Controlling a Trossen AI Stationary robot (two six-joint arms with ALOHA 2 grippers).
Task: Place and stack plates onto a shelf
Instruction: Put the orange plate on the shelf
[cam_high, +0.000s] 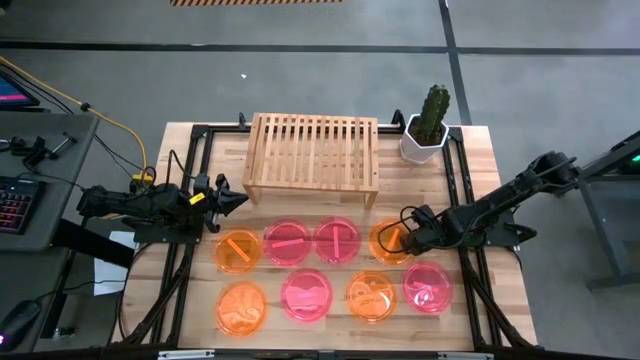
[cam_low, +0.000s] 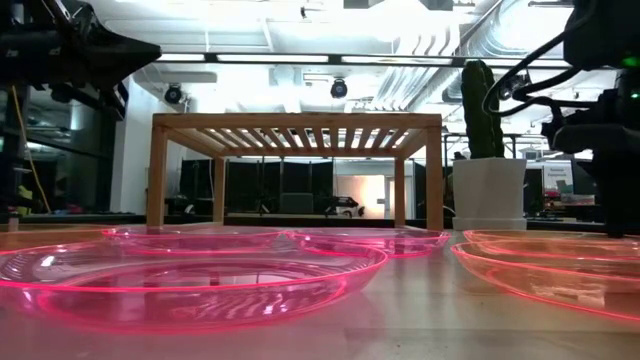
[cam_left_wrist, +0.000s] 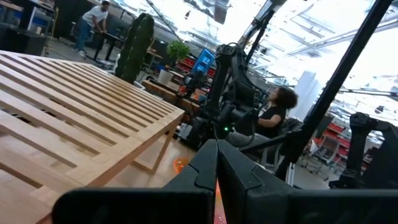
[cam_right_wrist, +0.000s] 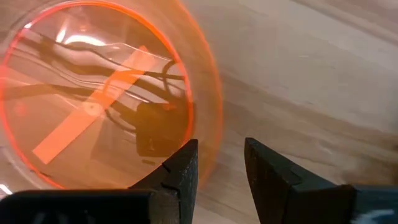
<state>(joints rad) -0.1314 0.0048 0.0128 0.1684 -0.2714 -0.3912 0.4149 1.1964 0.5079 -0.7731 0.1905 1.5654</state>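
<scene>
On the near part of the wooden surface (cam_high: 500, 300), eight translucent plates (cam_high: 308, 295) lay in two rows of four, none of them on the shelf. The near row held, from left to right, an orange one with squiggles (cam_high: 241, 307), a pink one, an orange one (cam_high: 371, 296) and a pink one (cam_high: 428, 285). The far row held an orange plate with a stripe (cam_high: 238, 250), two pink striped plates (cam_high: 289, 241), and at the right end another orange striped plate (cam_high: 390, 240).

The right pincer (cam_high: 404, 238) was over that last plate. Its own wrist view showed what the high view did not: the two fingers (cam_right_wrist: 184, 169) stood apart, straddling the orange rim (cam_right_wrist: 211, 118), with the stripe inside the plate clearly seen; whether they pressed the rim I cannot tell.

The left pincer (cam_high: 235, 196) waited above the left side of the surface, beside the shelf, its fingers (cam_left_wrist: 205, 163) pressed together on nothing.

Farther back stood the shelf (cam_high: 313, 155), a low light-wood rack with a slatted top, empty. The low view showed its short legs (cam_low: 158, 180) and the open space under it. To its right was a cactus in a white pot (cam_high: 428, 128). The left wrist view also showed a seated person (cam_left_wrist: 273, 112) in the room beyond.
</scene>
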